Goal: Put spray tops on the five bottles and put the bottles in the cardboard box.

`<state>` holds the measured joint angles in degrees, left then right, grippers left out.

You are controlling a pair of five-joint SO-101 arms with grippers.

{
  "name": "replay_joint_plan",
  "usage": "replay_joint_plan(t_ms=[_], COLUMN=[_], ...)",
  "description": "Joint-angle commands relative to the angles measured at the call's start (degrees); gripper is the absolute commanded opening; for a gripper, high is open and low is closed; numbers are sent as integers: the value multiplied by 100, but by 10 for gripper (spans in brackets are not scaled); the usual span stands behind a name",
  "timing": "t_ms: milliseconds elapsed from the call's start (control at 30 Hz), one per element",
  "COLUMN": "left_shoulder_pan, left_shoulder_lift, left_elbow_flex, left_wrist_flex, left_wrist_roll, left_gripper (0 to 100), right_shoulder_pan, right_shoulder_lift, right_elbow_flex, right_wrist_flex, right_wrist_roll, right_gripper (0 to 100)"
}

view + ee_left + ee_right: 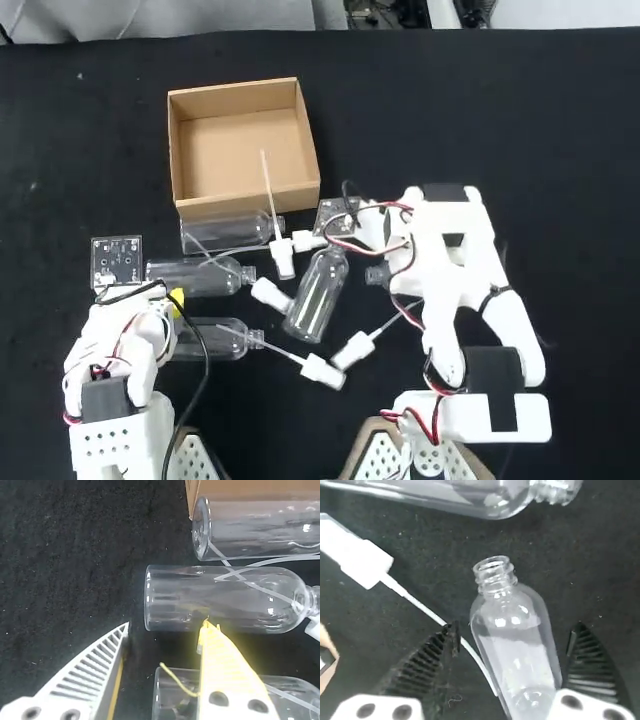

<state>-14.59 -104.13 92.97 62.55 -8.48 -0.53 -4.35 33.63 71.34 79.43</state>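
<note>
The cardboard box (235, 90) stands open at the back. Three clear bottles (232, 232) (195, 277) (215, 340) lie in a row in front of it, and another (317, 295) lies tilted at the centre. Loose white spray tops (283, 257) (270, 293) (322, 373) lie among them. My left gripper (165, 626) is open at the base ends of two bottles (225, 597) (170, 695), holding nothing. My right gripper (515, 630) is open, its black fingers on either side of a capless bottle (512, 610) whose neck points away. A spray top (357, 555) lies beside it.
Another capless bottle (470, 495) lies across beyond the right gripper. A further spray top (353, 350) lies near the right arm's base. The box wall (250, 487) stands just behind the farthest bottle (260, 527). Black cloth covers the table (80, 150).
</note>
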Motion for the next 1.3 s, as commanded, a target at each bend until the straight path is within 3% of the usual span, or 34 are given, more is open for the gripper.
replay_joint_plan(t_ms=[0,500,1000,1267], left_shoulder_pan=[-48,-22,-13,-13], left_shoulder_lift=[-44,-44,-44,-44], left_elbow_flex=[-57,-57,-57,-57], left_wrist_flex=[-123,-123,-132,-132], left_wrist_roll=[26,26,26,26], left_gripper=[209,209,209,209], right_shoulder_pan=[-62,220,229,229], right_shoulder_lift=[-286,-277,-277,-286], right_elbow_flex=[48,585,602,593], right_wrist_flex=[-149,-958,-967,-967], right_wrist_roll=[202,475,492,475], right_gripper=[318,318,317,166])
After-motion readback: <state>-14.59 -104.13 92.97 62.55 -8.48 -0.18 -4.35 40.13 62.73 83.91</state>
